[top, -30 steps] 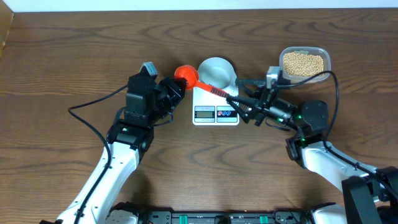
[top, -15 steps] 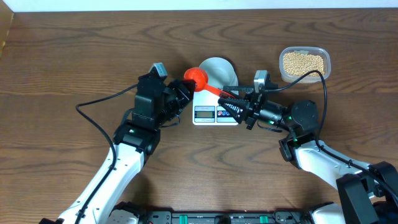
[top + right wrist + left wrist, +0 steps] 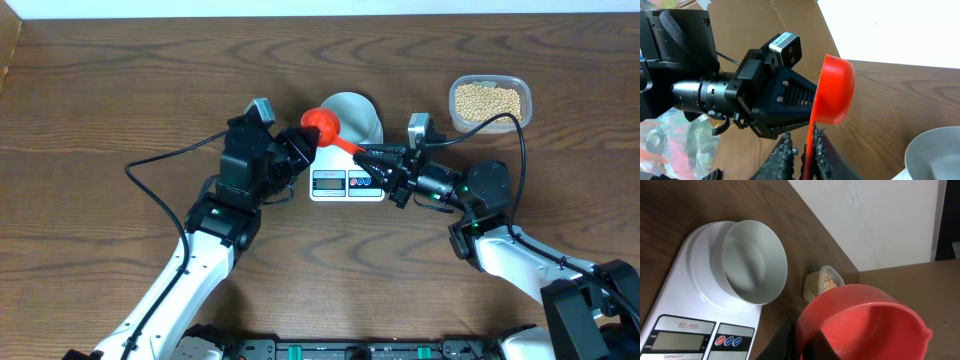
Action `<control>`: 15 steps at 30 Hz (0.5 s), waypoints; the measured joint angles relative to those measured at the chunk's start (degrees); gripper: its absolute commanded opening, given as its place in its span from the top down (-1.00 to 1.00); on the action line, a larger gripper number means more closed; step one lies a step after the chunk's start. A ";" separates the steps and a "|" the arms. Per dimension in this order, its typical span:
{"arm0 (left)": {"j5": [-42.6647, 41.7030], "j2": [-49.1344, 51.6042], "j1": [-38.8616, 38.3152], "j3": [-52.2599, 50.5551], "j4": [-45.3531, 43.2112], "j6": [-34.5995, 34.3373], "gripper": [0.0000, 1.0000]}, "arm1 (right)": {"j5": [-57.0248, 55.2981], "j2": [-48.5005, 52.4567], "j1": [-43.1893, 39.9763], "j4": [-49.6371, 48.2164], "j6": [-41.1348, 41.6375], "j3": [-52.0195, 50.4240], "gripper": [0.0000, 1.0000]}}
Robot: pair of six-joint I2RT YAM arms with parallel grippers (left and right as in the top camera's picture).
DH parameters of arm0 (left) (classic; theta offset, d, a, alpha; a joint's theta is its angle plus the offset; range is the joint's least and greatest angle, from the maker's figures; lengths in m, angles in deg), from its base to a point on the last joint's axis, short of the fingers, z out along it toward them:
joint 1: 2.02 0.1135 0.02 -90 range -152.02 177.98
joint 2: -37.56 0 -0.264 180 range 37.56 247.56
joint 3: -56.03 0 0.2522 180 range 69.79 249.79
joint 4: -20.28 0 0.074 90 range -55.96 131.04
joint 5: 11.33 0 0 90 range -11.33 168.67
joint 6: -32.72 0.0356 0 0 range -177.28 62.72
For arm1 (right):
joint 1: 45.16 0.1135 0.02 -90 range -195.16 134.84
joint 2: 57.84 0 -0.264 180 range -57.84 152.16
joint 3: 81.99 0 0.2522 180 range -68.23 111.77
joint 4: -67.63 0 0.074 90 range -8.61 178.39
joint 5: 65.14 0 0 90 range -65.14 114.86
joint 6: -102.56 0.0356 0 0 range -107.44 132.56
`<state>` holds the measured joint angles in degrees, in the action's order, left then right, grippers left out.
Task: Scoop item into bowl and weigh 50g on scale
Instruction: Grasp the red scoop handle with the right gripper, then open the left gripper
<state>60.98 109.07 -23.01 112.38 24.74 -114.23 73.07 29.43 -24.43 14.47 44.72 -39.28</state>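
Note:
A red scoop (image 3: 322,127) hangs over the scale's (image 3: 347,183) left edge, held from the left. My left gripper (image 3: 303,143) is shut on the cup's rim (image 3: 812,325). From the right, my right gripper (image 3: 368,157) is still closing on the thin handle (image 3: 808,145), which runs between its toothed fingers (image 3: 786,150). The scoop's cup (image 3: 870,325) looks empty. On the white scale (image 3: 685,300) stands the pale bowl (image 3: 355,115), also empty (image 3: 752,262). The tan beans (image 3: 488,100) lie in a clear tub at the back right.
The clear tub (image 3: 490,118) stands to the right of the scale, behind my right arm, and shows small past the bowl (image 3: 822,282). Black cables trail from both arms over the wooden table (image 3: 120,90). A cardboard box (image 3: 770,20) stands beyond the table.
My left arm carried the scoop right towards the bowl. My right gripper moved left to the handle and its jaws have been closing from wide open onto it.

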 measured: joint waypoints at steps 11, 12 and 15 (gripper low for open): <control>0.68 0.00 -0.98 0.00 -0.02 1.49 0.85 | -0.20 0.00 -0.02 0.09 1.14 0.00 0.98; 0.68 0.00 -0.98 0.00 0.00 1.49 0.86 | -0.20 0.00 -0.02 0.07 1.14 0.00 0.98; 0.68 0.00 -0.98 0.00 -0.02 1.49 0.86 | -0.20 0.00 -0.02 0.07 1.16 0.00 0.98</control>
<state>61.66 109.07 -23.99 112.38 24.72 -112.75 72.87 29.43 -24.45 14.54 45.88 -39.28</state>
